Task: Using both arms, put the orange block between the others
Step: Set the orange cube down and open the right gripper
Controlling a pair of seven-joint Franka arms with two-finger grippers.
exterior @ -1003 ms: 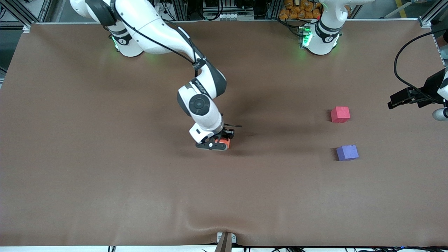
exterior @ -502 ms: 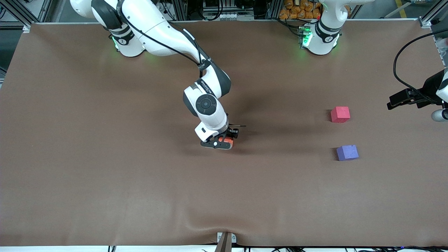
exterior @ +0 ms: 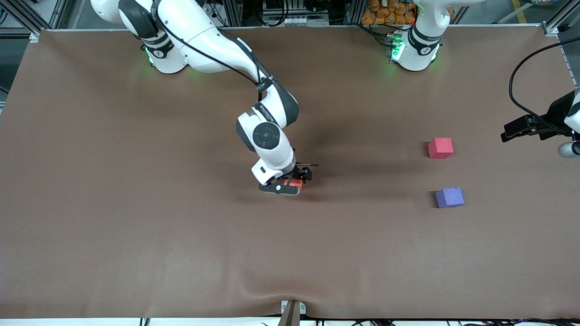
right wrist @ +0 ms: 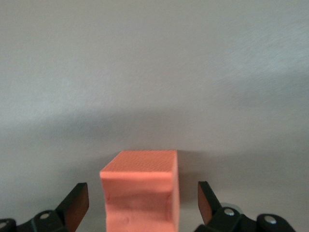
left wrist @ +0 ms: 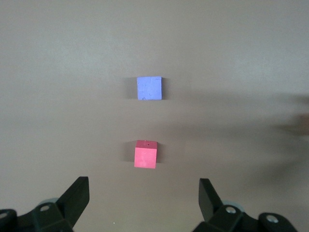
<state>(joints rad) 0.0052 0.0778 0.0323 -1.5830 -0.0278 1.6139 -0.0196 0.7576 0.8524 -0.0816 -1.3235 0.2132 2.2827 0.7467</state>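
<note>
Mid-table, the right gripper (exterior: 290, 185) stands with jaws apart around the small orange foam cube (right wrist: 140, 191), seemingly a handover spot for the waiting, open-jawed left gripper (exterior: 512, 132).

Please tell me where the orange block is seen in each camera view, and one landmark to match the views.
Front view: orange block mid-table, under the right tool.
Left wrist view: partly in it, dim and cut off at the right edge.
Right wrist view: orange block between the open fingers, touching neither.
Shared landmark: the right tool around the block.
</note>
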